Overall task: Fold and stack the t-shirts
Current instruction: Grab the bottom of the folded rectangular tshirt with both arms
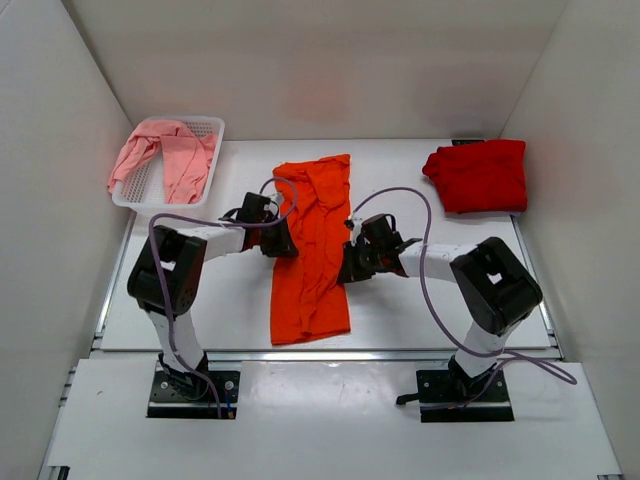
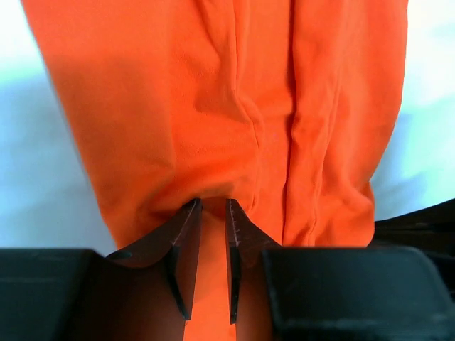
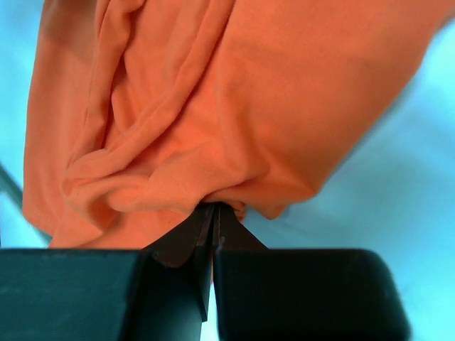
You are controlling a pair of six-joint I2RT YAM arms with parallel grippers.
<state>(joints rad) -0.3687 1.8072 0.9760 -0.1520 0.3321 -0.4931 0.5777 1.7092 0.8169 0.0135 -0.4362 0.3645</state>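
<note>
- Orange t-shirt [image 1: 312,250]: a long strip, flat on the desk [image 1: 420,300].
- Left hand [image 1: 281,240]: low at the shirt's left edge, pinching it.
- Right hand [image 1: 350,264]: low at the shirt's right edge, pressed together on a bunched fold.

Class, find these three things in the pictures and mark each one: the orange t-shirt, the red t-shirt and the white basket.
orange t-shirt [image 1: 312,250], top view, middle of the spread cloth.
red t-shirt [image 1: 478,175], top view, centre of the folded bundle.
basket [image 1: 208,124], top view, bare mesh at its far right corner.
</note>
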